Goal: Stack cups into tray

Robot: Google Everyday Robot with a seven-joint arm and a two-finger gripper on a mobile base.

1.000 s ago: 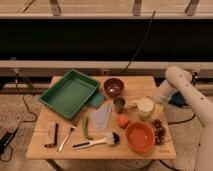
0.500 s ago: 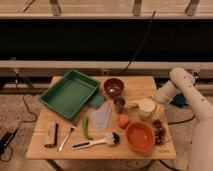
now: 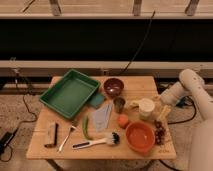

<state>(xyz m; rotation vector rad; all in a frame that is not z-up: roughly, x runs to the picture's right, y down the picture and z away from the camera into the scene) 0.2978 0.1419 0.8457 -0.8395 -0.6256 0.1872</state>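
Observation:
The green tray [image 3: 69, 93] lies at the table's back left with nothing in it. A dark grey tumbler [image 3: 119, 104] stands upright near the middle of the table. Right of it stands the wide cream-white cup [image 3: 146, 108]. I cannot make out a pale green cup. My white arm reaches in from the right. My gripper [image 3: 162, 110] hangs open just right of the cream-white cup, close to it, holding nothing.
A maroon bowl [image 3: 113, 86] sits behind the tumbler and a teal pad [image 3: 96, 100] beside the tray. In front lie an orange bowl [image 3: 139, 136], a small orange ball [image 3: 123, 120], dark grapes [image 3: 160, 133], a grey cloth [image 3: 104, 116], a brush [image 3: 98, 142], a fork [image 3: 66, 138] and a wooden block [image 3: 51, 134].
My arm has shifted only slightly beside the cream-white cup. Nothing on the table has moved.

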